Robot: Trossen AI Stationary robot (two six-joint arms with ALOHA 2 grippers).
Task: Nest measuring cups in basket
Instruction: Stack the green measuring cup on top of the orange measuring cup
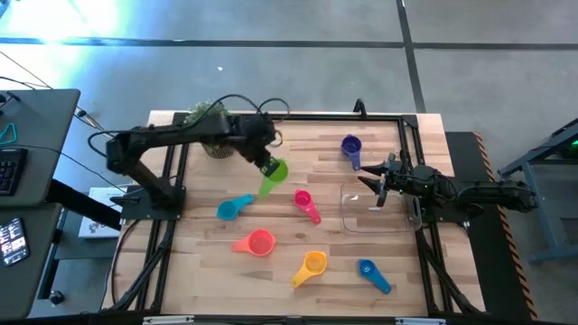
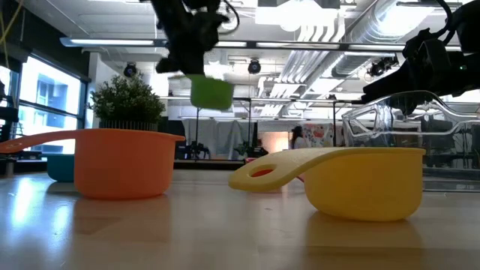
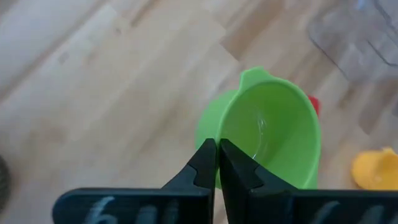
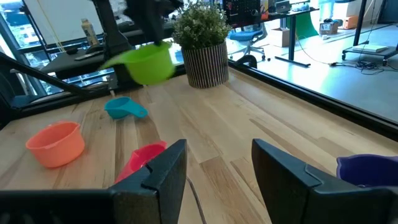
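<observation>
Above the table's middle: the green cup [image 1: 274,174] is held clear of the wood by the left gripper [image 1: 267,166], whose fingers are pinched shut on its rim, mouth turned upward.
Reason for the hold: the lift is judged to be for carrying the cup across to the basket [image 1: 379,209], probably as the outermost of the nest.
Right gripper [image 1: 376,185]: its fingers are parted and nothing is held; it is poised over the basket's rim.
Basket: it is set at the table's right side, with no cup seen inside it.
Cups on the wood: teal [image 1: 235,208], magenta [image 1: 307,204], salmon-pink [image 1: 256,242], orange [image 1: 310,266], blue [image 1: 372,274] and purple [image 1: 351,149] are spread well apart.
Open room: bare wood is left between the green cup and the basket; only the magenta cup lies near that path.
Edges: the plant pot [image 1: 213,135] stands at the far edge, behind the left arm.
</observation>
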